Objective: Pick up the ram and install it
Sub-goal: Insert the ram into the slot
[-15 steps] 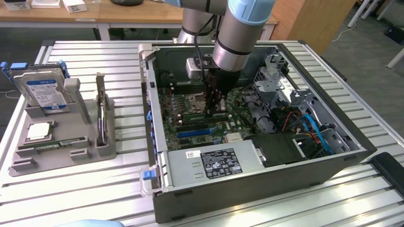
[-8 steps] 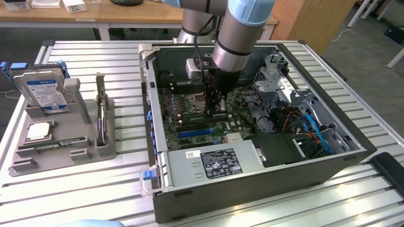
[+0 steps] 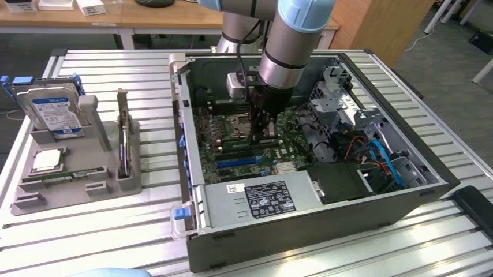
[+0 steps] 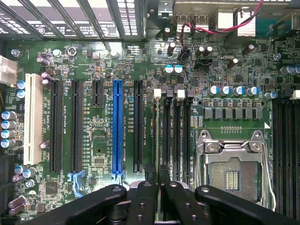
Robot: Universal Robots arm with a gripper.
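Wrist view first: your end effector [image 4: 157, 169] has its fingers [image 4: 143, 199] drawn close, pinching the ram [image 4: 158, 183]. It shows there edge-on as a thin pale strip, hanging over the board [image 4: 93, 61] in line with the black memory slots [image 4: 166, 131]. Those sit between the blue slot [image 4: 117, 126] and the open silver socket [image 4: 232, 173]. I can't tell you whether the strip's lower edge touches a slot. Now the exterior view, which gives you what the wrist can't: the arm [image 3: 297, 34] drops straight down into the open case [image 3: 308, 236]. There you can't pick the ram out against the board behind the fingers. The labelled power supply [image 3: 262, 199] is at the case's near end, and blue and orange cables [image 3: 381, 158] are at the exterior view's right. Over at the exterior view's left, well apart from the case, a grey tray [image 3: 92, 158] carries an upright drive [image 3: 54, 109] and a flat silver chip [image 3: 48, 160]. It also carries a second green stick [image 3: 63, 175] lying in its groove and a card [image 3: 123, 147] standing on edge. Everything sits on a ribbed aluminium worktop [image 3: 100, 236]. Behind it are a wooden desk [image 3: 92, 20] and grey floor [image 3: 454, 52].
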